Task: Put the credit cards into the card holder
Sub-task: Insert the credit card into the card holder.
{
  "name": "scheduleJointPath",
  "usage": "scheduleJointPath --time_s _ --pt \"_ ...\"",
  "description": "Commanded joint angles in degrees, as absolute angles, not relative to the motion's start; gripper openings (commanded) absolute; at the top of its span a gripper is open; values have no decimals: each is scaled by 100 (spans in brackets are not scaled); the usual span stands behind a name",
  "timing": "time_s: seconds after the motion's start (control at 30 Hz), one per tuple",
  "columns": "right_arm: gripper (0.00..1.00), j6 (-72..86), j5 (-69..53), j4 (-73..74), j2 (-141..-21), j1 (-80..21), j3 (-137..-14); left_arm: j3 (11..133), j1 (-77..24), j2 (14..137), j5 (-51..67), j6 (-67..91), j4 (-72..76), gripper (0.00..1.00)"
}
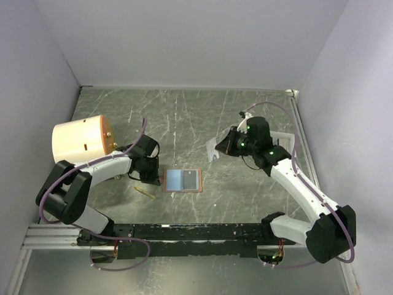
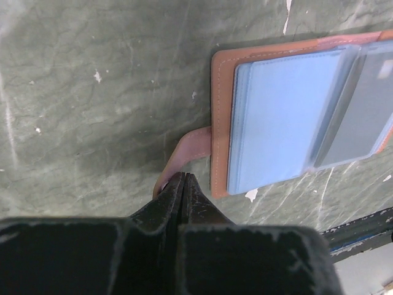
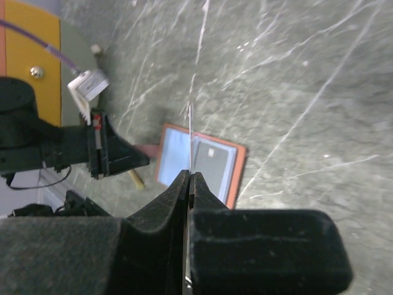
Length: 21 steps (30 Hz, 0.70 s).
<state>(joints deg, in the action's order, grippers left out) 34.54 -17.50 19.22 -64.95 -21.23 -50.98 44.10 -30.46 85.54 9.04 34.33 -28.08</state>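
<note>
Now the holder [image 1: 183,180] lies open on the table [image 1: 245,184] — a blue card [image 2: 276,117] and a grey card [image 2: 362,117] sit in its pockets. Left gripper [image 2: 184,179] is pinched tight on the tab [image 2: 193,147] at the holder's left edge. Right gripper [image 3: 190,176], up and right of the holder, clamps a pale card [image 3: 190,132] — seen edge-on.

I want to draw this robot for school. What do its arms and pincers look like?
The left arm and right arm have white tubes with chunky black joints. A purple cable loops along each. Tiny green lights glow on the right arm. The left pincer and right pincer are black wedges.
</note>
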Motion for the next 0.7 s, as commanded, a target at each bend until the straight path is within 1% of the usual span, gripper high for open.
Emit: scheduleJointPath --time_s 0.0,0.27,0.43,0.67 --pt "0 3942 -1737 1169 -6495 -2617 -4851 4222 -3041 8614 1314 3587 -2256 7" --pt "0 4226 -1428 684 -7153 -3733 -4587 4095 -3036 8631 1597 3665 -1888 8" --pt "0 4366 -1489 153 -7576 -3988 -4343 3848 -3069 8664 1984 3895 -1373 9" --pt "0 4343 -1472 -228 -8079 -4090 -4184 3727 -3111 8657 1951 3929 -1338 9"
